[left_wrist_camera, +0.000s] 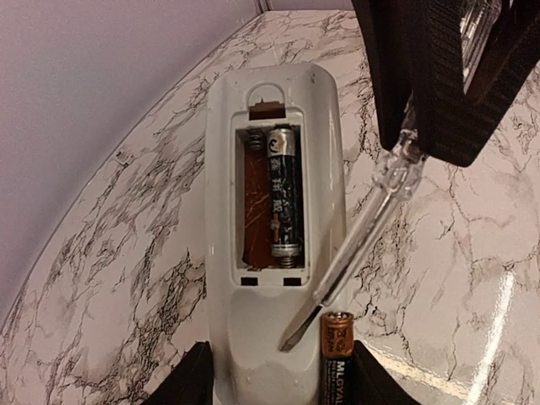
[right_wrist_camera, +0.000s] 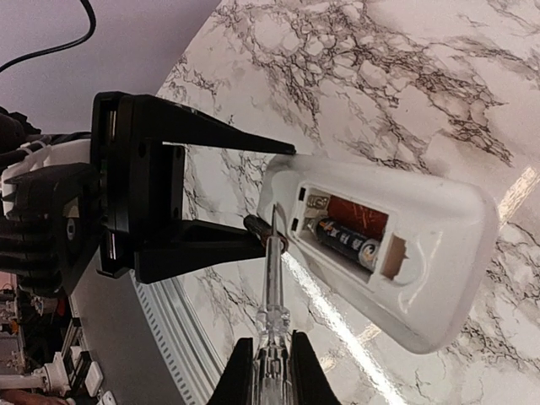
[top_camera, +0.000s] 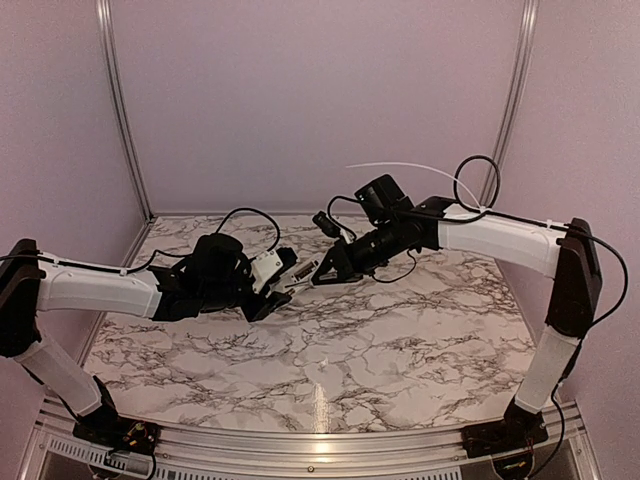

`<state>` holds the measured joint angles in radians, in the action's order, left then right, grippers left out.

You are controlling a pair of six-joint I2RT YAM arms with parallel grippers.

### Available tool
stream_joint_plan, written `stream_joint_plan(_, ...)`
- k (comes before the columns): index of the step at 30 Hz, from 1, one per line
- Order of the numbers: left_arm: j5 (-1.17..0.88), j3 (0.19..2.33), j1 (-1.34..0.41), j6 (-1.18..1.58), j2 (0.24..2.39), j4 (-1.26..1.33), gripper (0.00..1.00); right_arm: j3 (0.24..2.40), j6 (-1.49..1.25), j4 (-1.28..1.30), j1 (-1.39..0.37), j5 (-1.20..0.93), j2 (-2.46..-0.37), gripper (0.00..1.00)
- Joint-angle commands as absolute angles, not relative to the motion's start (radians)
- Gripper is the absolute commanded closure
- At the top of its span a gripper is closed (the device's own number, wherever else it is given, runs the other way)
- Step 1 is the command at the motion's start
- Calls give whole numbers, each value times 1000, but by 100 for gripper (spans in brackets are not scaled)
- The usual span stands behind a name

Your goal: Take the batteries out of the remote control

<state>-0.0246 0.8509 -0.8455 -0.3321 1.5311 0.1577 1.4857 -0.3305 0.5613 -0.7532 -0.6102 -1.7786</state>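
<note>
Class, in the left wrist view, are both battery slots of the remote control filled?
No: only one battery lies in the remote control, and the slot beside it is bare.

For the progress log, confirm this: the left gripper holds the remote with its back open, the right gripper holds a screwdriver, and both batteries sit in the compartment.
Not both. The left wrist view shows one battery in the compartment, the slot beside it empty; the second battery lies outside, beside the remote. The rest is right.
</note>
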Motion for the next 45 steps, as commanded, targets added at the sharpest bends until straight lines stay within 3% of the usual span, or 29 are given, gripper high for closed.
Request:
stream_joint_plan(1, -9, 878, -841, -271, 1534, 225, 93, 1487, -311, 636, -768, -579, -1796, 100)
stream_joint_plan(21, -170, 886, -797, -26, 1560, 393, 93, 1627, -291, 694, -790, -643, -1849, 100)
stream_joint_plan(30, -81, 883, -799, -182, 1556, 278, 93, 1699, -281, 718, -771, -462, -1813, 100)
stream_joint_plan(45, -9, 824, -821, -405, 1564, 112, 93, 1591, -273, 747, -700, -317, -1684, 100)
